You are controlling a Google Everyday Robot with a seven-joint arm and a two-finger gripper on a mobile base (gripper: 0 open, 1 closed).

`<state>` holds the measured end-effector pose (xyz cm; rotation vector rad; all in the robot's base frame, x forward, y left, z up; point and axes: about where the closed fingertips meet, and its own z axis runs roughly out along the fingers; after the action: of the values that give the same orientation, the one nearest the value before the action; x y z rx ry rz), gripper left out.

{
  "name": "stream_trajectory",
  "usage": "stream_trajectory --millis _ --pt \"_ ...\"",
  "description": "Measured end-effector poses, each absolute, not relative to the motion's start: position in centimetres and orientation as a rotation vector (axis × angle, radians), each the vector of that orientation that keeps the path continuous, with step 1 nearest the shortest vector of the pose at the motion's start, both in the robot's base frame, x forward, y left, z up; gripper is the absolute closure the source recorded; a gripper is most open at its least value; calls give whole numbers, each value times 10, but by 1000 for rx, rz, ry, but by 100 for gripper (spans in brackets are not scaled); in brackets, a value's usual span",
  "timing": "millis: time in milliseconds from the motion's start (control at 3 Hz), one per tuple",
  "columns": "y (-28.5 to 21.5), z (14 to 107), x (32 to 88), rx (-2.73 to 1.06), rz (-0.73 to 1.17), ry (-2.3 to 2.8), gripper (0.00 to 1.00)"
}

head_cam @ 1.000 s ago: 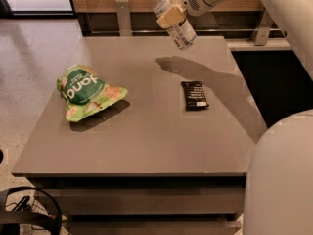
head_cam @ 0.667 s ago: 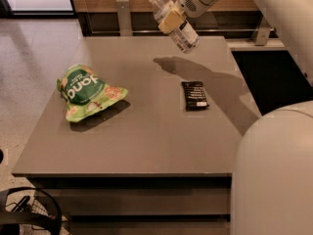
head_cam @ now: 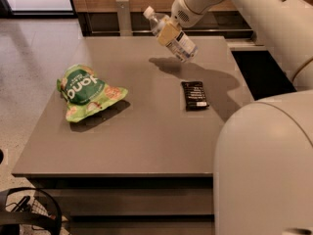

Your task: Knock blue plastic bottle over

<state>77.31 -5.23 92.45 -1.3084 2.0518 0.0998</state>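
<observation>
The blue plastic bottle (head_cam: 184, 47), clear with a white cap, hangs tilted in the air over the far middle of the grey table (head_cam: 146, 136), cap pointing up and left. My gripper (head_cam: 168, 32) reaches in from the upper right and is shut around the bottle's middle, with a tan finger pad across it. The bottle's shadow falls on the table just below it.
A green snack bag (head_cam: 89, 92) lies on the table's left side. A flat black bar (head_cam: 194, 95) lies right of centre, below the bottle. My white body (head_cam: 266, 170) fills the lower right. A dark gap (head_cam: 259, 72) lies beyond the table's right edge.
My gripper has moved down and slightly left with the bottle in it, closer to the table. The snack bag and black bar have not moved.
</observation>
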Motion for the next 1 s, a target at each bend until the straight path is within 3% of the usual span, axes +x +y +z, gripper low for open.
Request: stream_trajectory --millis 1000 --pt "-1 852 782 -1462 259 2105 100"
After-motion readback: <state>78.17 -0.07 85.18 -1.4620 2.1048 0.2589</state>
